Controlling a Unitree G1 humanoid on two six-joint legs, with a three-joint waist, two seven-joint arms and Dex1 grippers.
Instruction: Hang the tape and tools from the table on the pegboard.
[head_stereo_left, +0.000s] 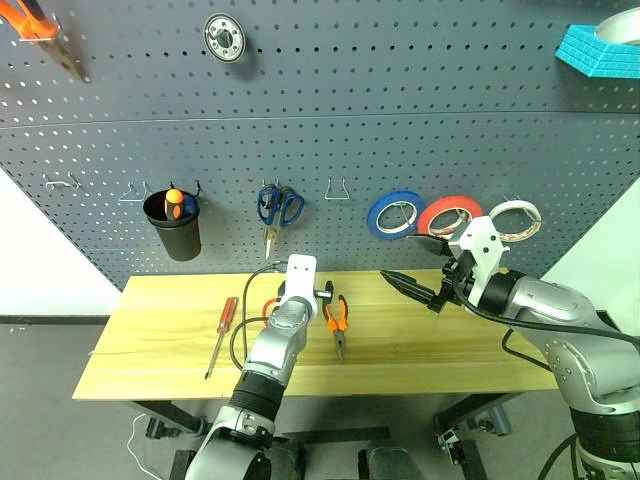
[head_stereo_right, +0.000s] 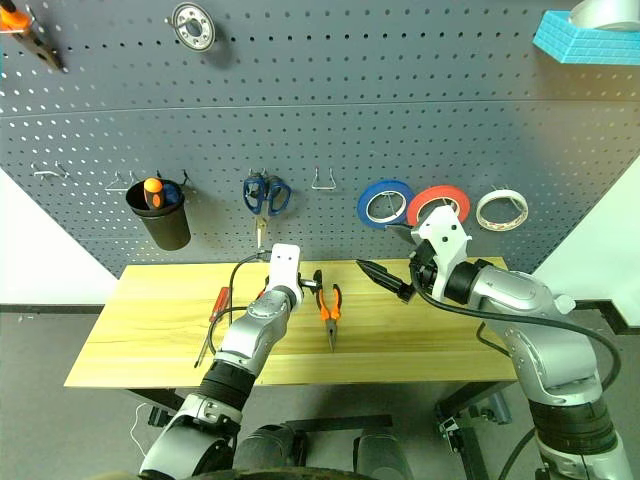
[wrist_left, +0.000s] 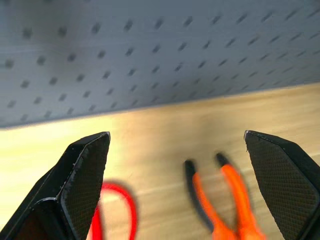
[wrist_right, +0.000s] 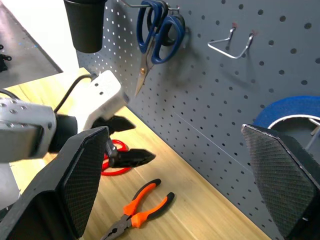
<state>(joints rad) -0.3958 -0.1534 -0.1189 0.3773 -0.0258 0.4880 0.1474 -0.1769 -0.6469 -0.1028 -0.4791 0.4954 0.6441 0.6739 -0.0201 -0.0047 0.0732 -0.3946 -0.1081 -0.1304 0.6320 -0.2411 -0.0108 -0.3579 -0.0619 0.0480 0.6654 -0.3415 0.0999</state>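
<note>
- Your left gripper (wrist_right: 122, 141) hangs with jaws wide and empty over the gap between the red-handled scissors (wrist_right: 114, 159) and the orange-and-black pliers on the light yellowish wood tabletop (head_stereo_left: 420, 345); I judge the pliers are your next pick.
- Your right gripper (head_stereo_left: 412, 287) is raised above the tabletop's right half, jaws wide, nothing held; it sits just in front of the flat red-orange tape roll (head_stereo_left: 449, 214), which already hangs on the dark grey perforated pegboard (head_stereo_left: 350, 90).
- Left on the tabletop, three tools: one slim red-handled screwdriver (head_stereo_left: 222, 334) at the left, the red scissors near your left gripper, one small pair of pliers with orange-and-black handles (head_stereo_left: 338, 320) just beside them.
- Scissor blades are hidden by the arm, so their direction is unclear.
- On the pegboard: three tape rolls in a row, blue (head_stereo_left: 393, 213), red-orange, whitish (head_stereo_left: 515, 219); one blue-handled scissors (head_stereo_left: 279, 208); one black cup (head_stereo_left: 174, 224).
- One bare wire hook (wrist_right: 231, 44) sits between the blue scissors and the blue roll, probably free for a tool.
</note>
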